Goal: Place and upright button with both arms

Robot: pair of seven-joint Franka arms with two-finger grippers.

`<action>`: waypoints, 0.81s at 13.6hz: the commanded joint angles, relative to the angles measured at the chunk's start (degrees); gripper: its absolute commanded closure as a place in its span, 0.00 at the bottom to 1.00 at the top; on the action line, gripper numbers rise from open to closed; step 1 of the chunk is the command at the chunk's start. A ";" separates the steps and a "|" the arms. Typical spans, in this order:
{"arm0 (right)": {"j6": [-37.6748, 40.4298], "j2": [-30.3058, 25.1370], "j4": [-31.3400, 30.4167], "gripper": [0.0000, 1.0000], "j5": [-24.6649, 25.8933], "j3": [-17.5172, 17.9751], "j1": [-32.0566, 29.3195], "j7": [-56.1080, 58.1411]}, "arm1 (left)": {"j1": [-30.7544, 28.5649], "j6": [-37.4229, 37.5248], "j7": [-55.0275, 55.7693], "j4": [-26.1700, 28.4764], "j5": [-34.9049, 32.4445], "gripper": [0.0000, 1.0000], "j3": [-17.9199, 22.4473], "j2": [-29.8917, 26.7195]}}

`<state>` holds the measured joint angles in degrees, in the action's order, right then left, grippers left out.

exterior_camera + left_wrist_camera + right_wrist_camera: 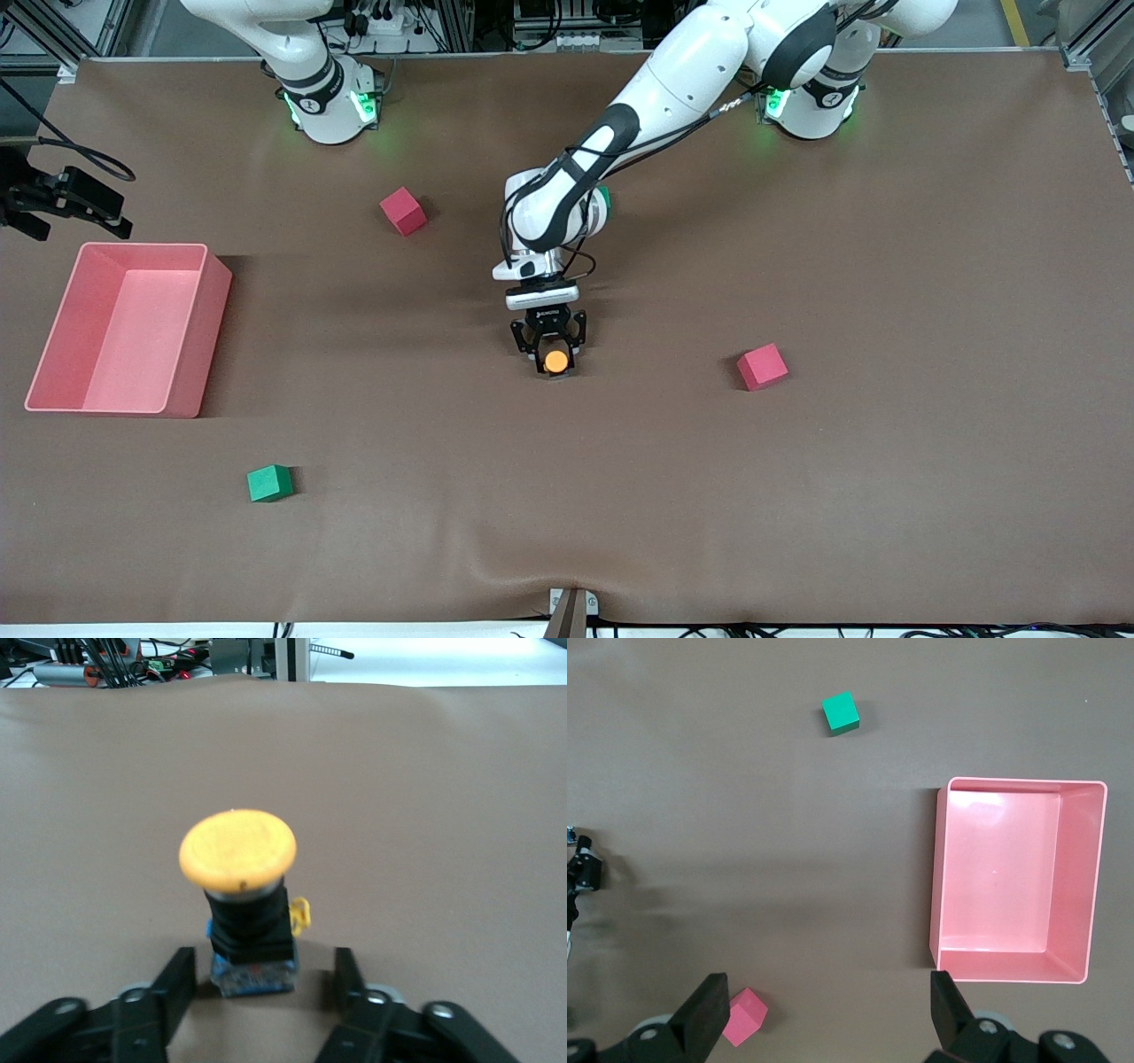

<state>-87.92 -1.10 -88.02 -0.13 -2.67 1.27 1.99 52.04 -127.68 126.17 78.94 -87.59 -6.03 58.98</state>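
Observation:
The button (556, 361), with a round orange cap on a black body, stands upright on the brown table near its middle. My left gripper (553, 347) is low around it, fingers open. In the left wrist view the button (239, 850) stands cap up between the two black fingers (177, 979), with a gap on each side, and my left gripper (263, 967) does not touch it. My right gripper (828, 992) is open and empty, high over the right arm's end of the table. Its hand shows at the left edge of the front view.
A pink bin (217, 292) stands at the right arm's end; it also shows in the right wrist view (935, 877). One pink cube (403, 211) lies near the right arm's base, another (762, 366) toward the left arm's end. A green cube (269, 483) lies nearer the front camera.

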 commanded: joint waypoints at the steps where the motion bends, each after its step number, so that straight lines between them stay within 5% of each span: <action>1: 0.90 0.49 1.18 0.00 0.75 0.82 -1.10 0.83 | -0.71 -1.43 4.35 -4.23 -3.46 0.00 -1.79 3.16; 7: 0.90 0.57 1.00 0.00 0.75 0.73 -1.10 0.56 | -0.62 -0.99 3.04 -4.14 10.58 0.00 -5.83 -2.10; 11: 0.90 0.57 1.01 0.00 0.75 0.73 -1.10 0.56 | -0.71 5.75 -7.40 -4.14 28.22 0.00 -8.91 -7.46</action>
<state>-87.83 -0.97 -88.01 -0.13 -2.71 1.26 1.99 52.14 -125.83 123.34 74.32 -65.76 -12.93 54.44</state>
